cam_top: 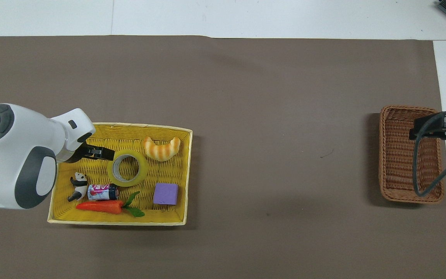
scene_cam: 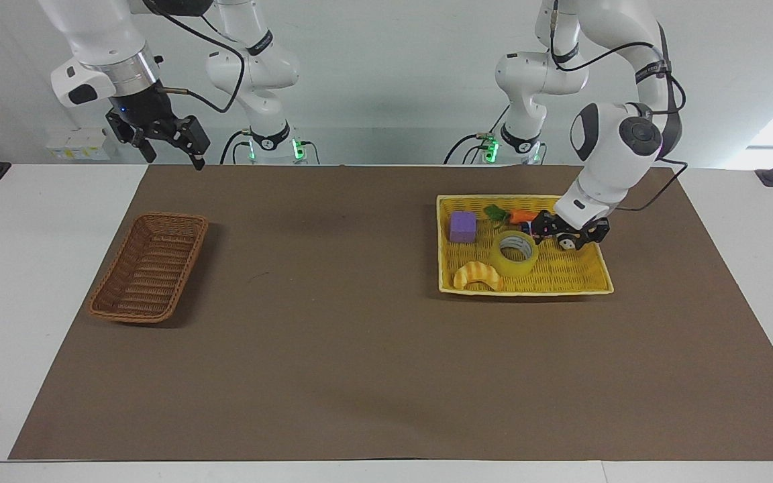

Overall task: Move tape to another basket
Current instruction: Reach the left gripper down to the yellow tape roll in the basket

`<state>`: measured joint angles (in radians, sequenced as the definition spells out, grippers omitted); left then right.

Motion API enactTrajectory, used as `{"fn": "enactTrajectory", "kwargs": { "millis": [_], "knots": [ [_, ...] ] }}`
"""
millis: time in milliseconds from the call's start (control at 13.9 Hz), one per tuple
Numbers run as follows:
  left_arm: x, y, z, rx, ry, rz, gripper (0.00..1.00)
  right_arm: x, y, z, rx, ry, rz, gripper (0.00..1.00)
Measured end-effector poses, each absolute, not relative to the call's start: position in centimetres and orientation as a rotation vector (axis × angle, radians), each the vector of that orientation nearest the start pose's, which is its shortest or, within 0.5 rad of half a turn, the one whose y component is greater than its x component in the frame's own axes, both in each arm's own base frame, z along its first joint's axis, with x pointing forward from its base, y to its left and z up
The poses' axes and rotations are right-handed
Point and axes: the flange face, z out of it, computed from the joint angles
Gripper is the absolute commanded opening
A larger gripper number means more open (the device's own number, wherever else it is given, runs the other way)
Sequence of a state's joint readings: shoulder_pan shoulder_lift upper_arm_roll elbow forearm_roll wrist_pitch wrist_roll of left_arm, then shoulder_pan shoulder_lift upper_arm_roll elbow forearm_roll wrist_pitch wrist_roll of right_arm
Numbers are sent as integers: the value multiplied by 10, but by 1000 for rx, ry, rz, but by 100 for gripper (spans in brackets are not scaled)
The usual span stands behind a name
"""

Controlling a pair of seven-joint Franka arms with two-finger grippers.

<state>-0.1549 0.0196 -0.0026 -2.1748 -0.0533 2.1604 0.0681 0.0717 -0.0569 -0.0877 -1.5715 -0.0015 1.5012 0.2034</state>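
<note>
The tape [scene_cam: 515, 265] is a translucent yellow roll that lies flat in the middle of the yellow basket [scene_cam: 527, 290]; from overhead the tape [cam_top: 143, 170] shows its grey core. My left gripper [scene_cam: 566, 235] hangs low and open over this basket, just beside the tape on the left arm's end, above the panda and can. The overhead view shows one of its fingers [cam_top: 100, 152] almost at the roll's rim. The brown wicker basket [scene_cam: 148, 268] stands empty at the right arm's end. My right gripper [scene_cam: 168, 144] waits open, raised over that end of the table.
Sharing the yellow basket [cam_top: 122, 126] with the tape are a croissant toy [cam_top: 162, 148], a purple block [cam_top: 165, 193], a carrot [cam_top: 101, 206], a small can [cam_top: 101, 192] and a panda figure [cam_top: 78, 185]. A brown mat covers the table between the two baskets.
</note>
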Motion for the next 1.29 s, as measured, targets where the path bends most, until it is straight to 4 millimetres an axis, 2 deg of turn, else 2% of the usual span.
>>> {"fn": "enactTrajectory", "kwargs": {
  "millis": [287, 430, 646, 717, 1076, 1291],
  "knots": [
    [518, -91, 346, -3166, 282, 97, 99, 530, -10, 649, -3120, 344, 22, 100],
    [511, -104, 334, -3161, 280, 119, 71, 530, -10, 649, -3120, 344, 22, 100],
    [504, -115, 327, -3161, 230, 135, 3, 530, -10, 649, -3120, 344, 22, 100],
    [503, -114, 327, -3163, 187, 139, 0, 530, -10, 649, -3120, 344, 22, 100],
    [503, -113, 328, -3162, 86, 177, 0, 530, -10, 649, -3120, 344, 22, 100],
    [510, -108, 342, -3158, 59, 225, 0, 530, -10, 649, -3120, 344, 22, 100]
  ]
}}
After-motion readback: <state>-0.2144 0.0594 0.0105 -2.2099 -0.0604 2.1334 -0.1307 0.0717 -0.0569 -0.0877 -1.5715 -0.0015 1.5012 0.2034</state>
